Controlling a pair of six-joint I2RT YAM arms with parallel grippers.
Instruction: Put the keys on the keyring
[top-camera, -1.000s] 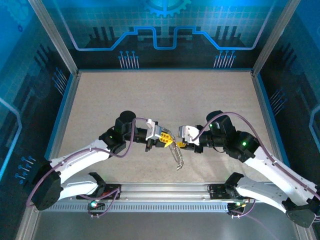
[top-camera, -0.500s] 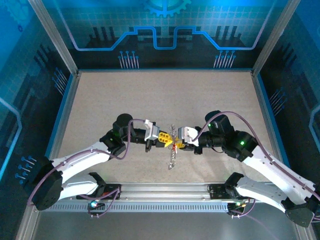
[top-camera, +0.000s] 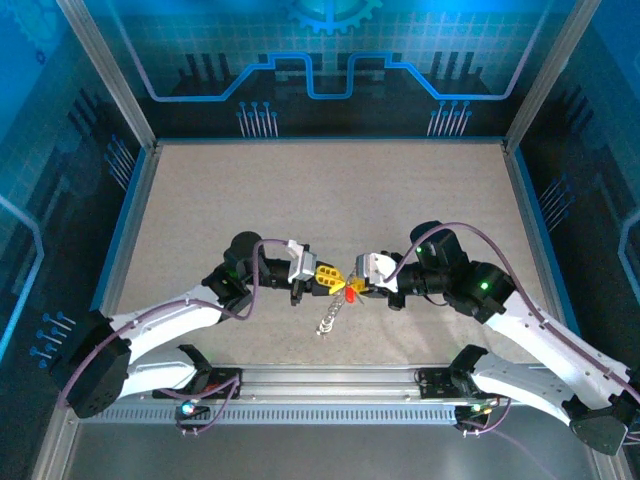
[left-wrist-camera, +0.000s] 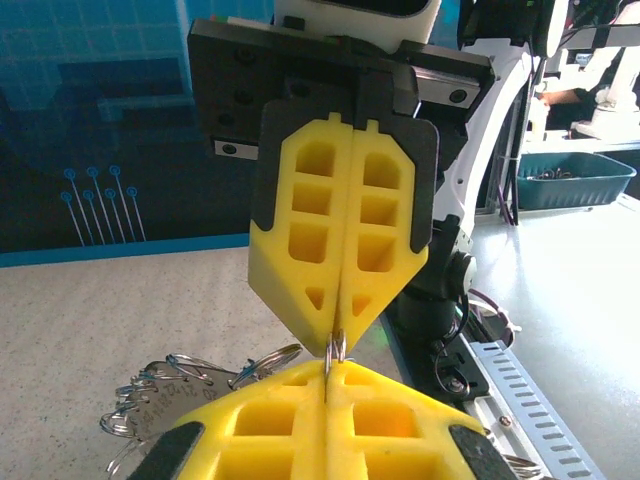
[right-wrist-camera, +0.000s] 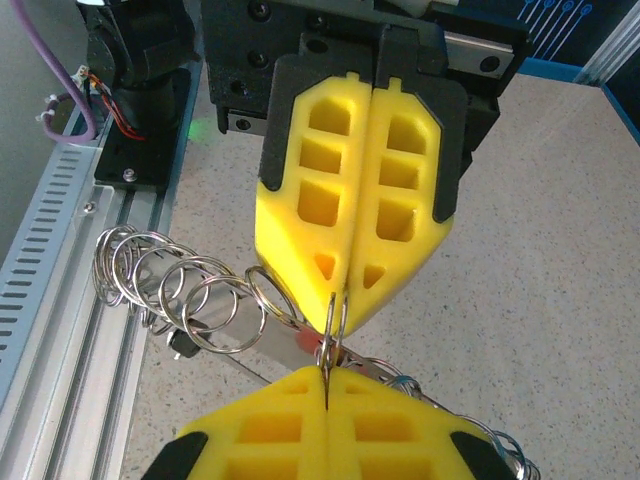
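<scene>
Keyring (top-camera: 328, 316) hanging as string of wire loops over table (top-camera: 300, 200), lower end trailing toward near rail. Top strand sitting between two grippers meeting tip to tip. Left gripper (right-wrist-camera: 338, 290) clamping shut on that strand. Right gripper (left-wrist-camera: 338, 330) pinching same strand from opposite side, fingers pressed together. Red-headed key (top-camera: 350, 297) showing just beside right gripper's tip.

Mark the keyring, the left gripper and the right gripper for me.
keyring (top-camera: 329, 317): top view, dangling silver loops.
left gripper (right-wrist-camera: 339, 292): right wrist view, seam at shut yellow tips.
right gripper (left-wrist-camera: 339, 322): left wrist view, seam at shut yellow tips.
</scene>
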